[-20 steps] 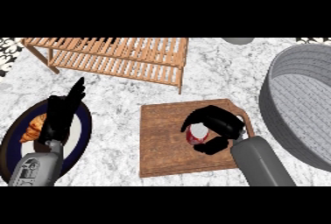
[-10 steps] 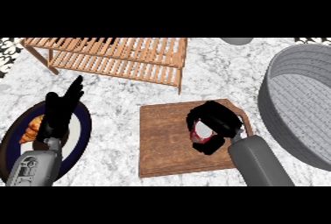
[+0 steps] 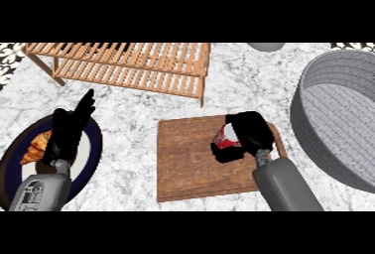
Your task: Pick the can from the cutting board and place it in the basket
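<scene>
A red and white can shows between the fingers of my right hand, which is curled round it over the upper right part of the wooden cutting board. Most of the can is hidden by the hand. The grey basket stands at the right edge, a short way right of the hand. My left hand rests open at the left, fingers pointing up, over a dark plate.
A wooden slatted rack stands at the back left. A dark blue plate with a croissant lies at the lower left under my left arm. A grey round object sits at the top edge.
My right hand with the can has shifted slightly up on the board. The left hand has barely moved.
</scene>
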